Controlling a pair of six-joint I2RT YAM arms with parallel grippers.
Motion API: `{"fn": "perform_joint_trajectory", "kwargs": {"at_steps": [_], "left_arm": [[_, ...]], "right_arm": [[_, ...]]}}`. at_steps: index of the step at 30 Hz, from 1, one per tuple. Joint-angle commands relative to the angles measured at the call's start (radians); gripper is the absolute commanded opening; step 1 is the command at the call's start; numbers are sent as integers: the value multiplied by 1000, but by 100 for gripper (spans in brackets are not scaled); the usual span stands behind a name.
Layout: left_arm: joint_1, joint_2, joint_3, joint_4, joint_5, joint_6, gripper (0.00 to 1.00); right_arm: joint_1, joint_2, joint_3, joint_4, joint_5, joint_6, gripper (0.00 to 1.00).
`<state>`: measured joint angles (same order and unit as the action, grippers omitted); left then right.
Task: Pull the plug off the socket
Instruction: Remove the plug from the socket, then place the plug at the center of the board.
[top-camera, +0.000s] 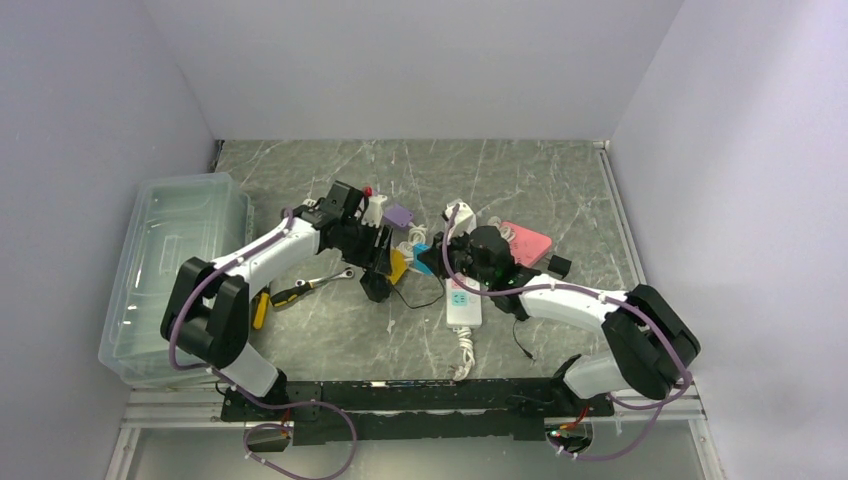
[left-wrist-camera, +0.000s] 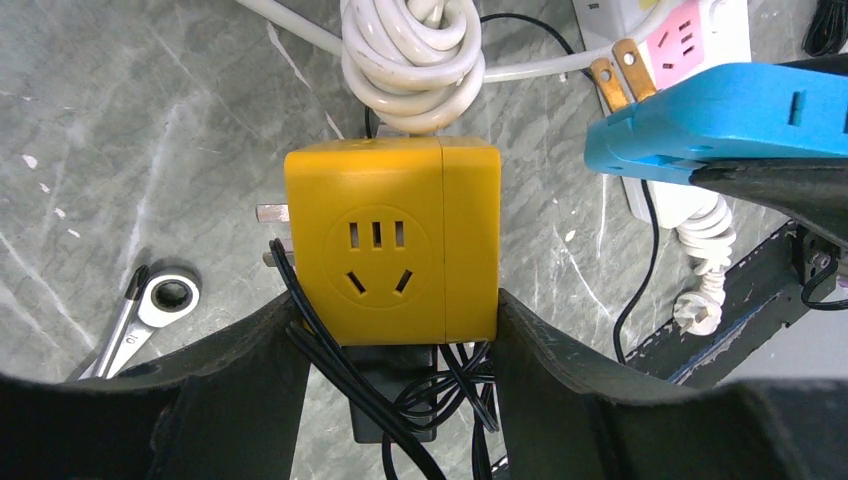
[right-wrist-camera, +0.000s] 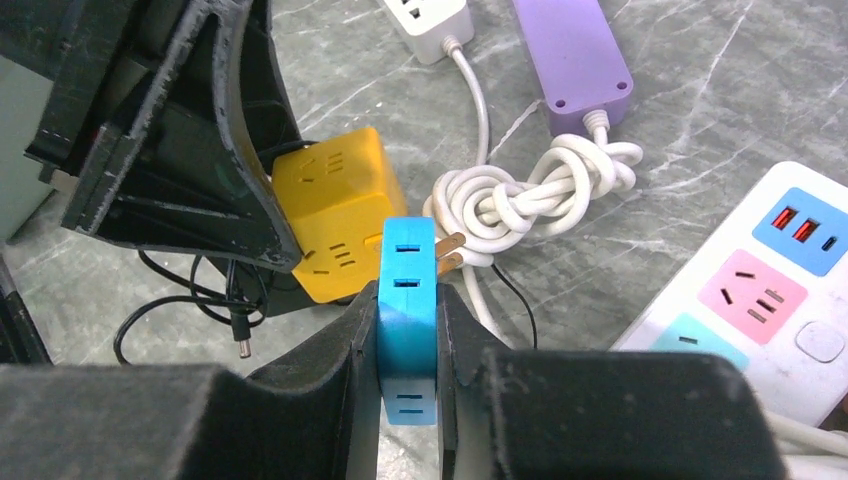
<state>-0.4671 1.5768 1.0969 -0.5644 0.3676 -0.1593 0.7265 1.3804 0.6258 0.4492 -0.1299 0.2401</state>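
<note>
A yellow cube socket (left-wrist-camera: 390, 255) sits between my left gripper's (left-wrist-camera: 397, 312) black fingers, which are shut on its two sides. A black adapter (left-wrist-camera: 395, 390) with tangled black cord is plugged into its lower face. My right gripper (right-wrist-camera: 408, 312) is shut on a flat blue plug (right-wrist-camera: 408, 250). The plug's two brass prongs (right-wrist-camera: 450, 250) are bare and clear of the yellow cube (right-wrist-camera: 335, 210), which lies just to the left. In the top view the cube (top-camera: 398, 265) and the blue plug (top-camera: 422, 252) are side by side at mid-table.
A knotted white cord (right-wrist-camera: 520, 195), a purple power strip (right-wrist-camera: 575, 50) and a white strip with coloured sockets (right-wrist-camera: 770, 270) lie around the grippers. A wrench (left-wrist-camera: 150, 310) lies to the left. A clear plastic bin (top-camera: 170, 260) stands at the table's left edge.
</note>
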Motion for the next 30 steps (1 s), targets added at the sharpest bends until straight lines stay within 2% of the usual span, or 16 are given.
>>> {"fn": "perform_joint_trajectory", "kwargs": {"at_steps": [1, 5, 9, 11, 17, 21, 24, 27, 30], "left_arm": [[34, -102, -15, 97, 46, 2, 0], [48, -170, -47, 158, 148, 13, 0], [49, -207, -63, 182, 199, 14, 0], [53, -212, -63, 184, 205, 8, 0], [100, -192, -59, 196, 270, -38, 0], [140, -178, -60, 197, 266, -77, 0], [179, -158, -59, 194, 258, -125, 0], [223, -134, -61, 196, 256, -178, 0], [246, -101, -65, 193, 246, -221, 0]], "right_arm": [[-13, 24, 35, 2, 47, 36, 0], [-38, 101, 87, -61, 82, 77, 0], [-84, 161, 122, -115, 87, 134, 7], [-113, 181, 128, -128, 74, 164, 16], [-162, 191, 120, -124, 24, 182, 61], [-169, 147, 91, -94, 18, 161, 81], [-168, 72, 32, -38, 23, 139, 89], [-160, -38, -35, 33, 29, 101, 92], [-88, -142, -68, 48, 135, 39, 92]]}}
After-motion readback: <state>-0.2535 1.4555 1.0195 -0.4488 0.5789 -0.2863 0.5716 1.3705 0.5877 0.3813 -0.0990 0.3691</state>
